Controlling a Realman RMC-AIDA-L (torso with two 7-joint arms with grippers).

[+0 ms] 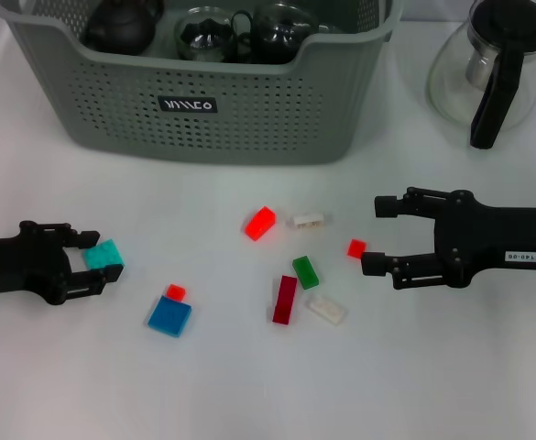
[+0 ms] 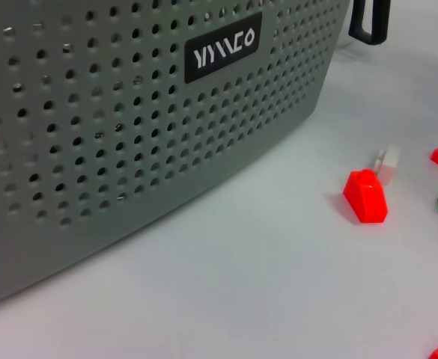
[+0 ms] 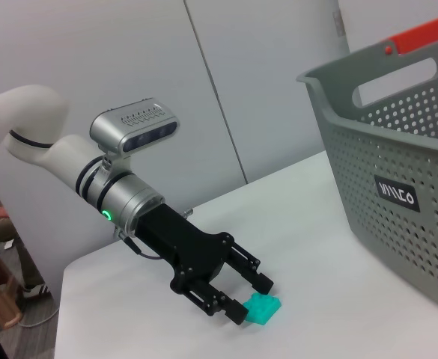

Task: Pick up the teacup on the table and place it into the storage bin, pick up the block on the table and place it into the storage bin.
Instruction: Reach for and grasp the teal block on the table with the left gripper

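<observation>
The grey-green storage bin stands at the back of the table, and its perforated wall fills the left wrist view. Dark and glass tea vessels lie inside it; no teacup shows on the table. At the left, my left gripper is part open around a teal block low over the table. The right wrist view shows that gripper and the teal block too. My right gripper is open at the right, with a small red block just off its fingertips.
Loose blocks lie mid-table: a red wedge, a white one, a green one, a dark red bar, a clear one and a blue plate. A glass teapot stands back right.
</observation>
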